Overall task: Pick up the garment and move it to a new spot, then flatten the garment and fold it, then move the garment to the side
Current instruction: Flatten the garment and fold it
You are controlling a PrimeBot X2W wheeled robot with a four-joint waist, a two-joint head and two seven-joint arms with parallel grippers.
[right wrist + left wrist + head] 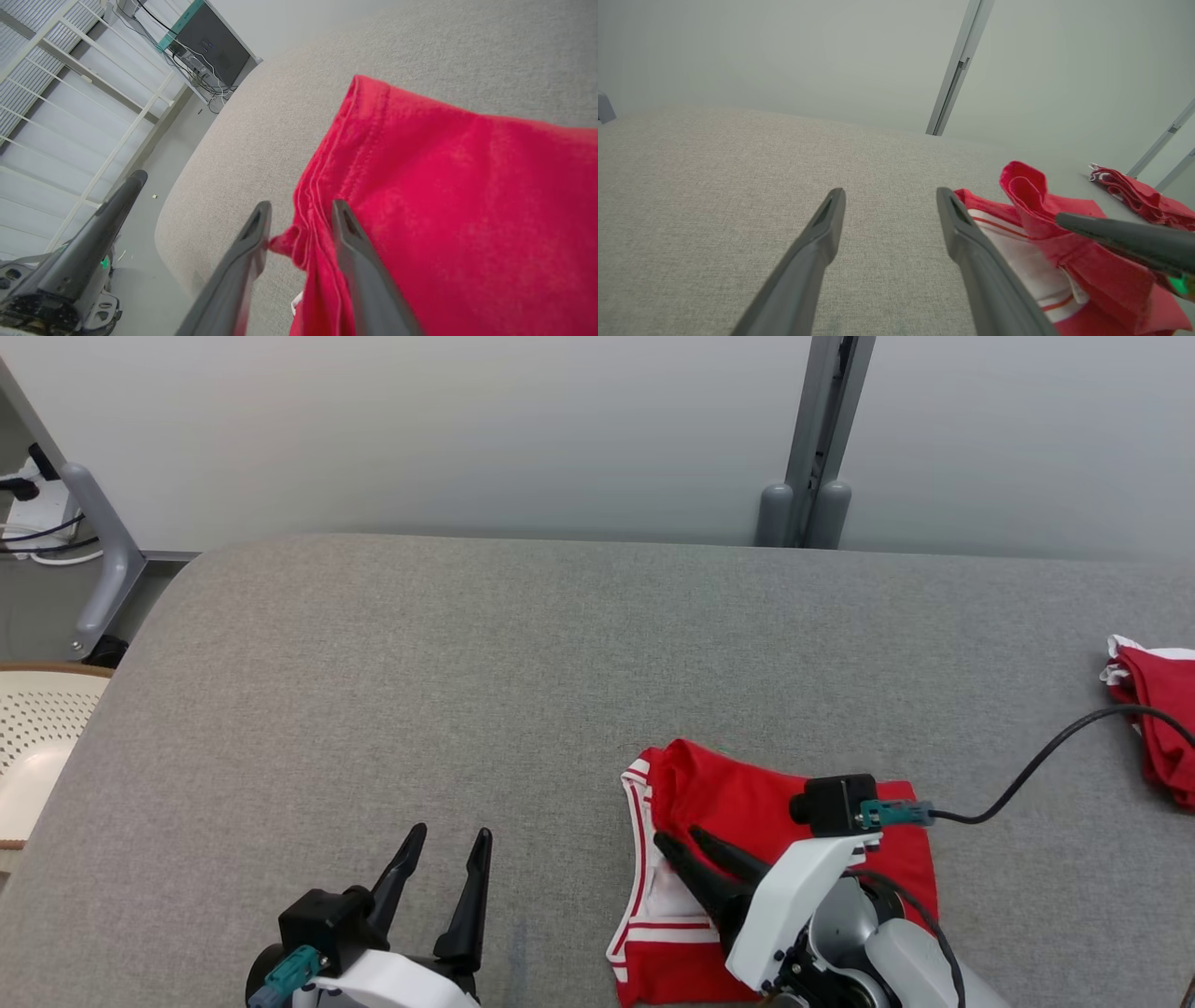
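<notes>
**Right jaws part open at garment hem**

My right gripper (301, 207) stands part open. The hem fold of the red garment (738, 803) sits between my fingers, brushing them but not pinched. The garment lies bunched on the grey table (467, 663), near the front edge, right of centre. My left gripper (450, 832) is spread wide, holding nothing, over the table left of the garment. Another red cloth (1162, 728) lies at the far right.

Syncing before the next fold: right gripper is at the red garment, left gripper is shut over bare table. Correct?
No: the left gripper is open, not shut, its fingers spread over bare table in the head view. The right gripper is at the red garment, as you said.
</notes>
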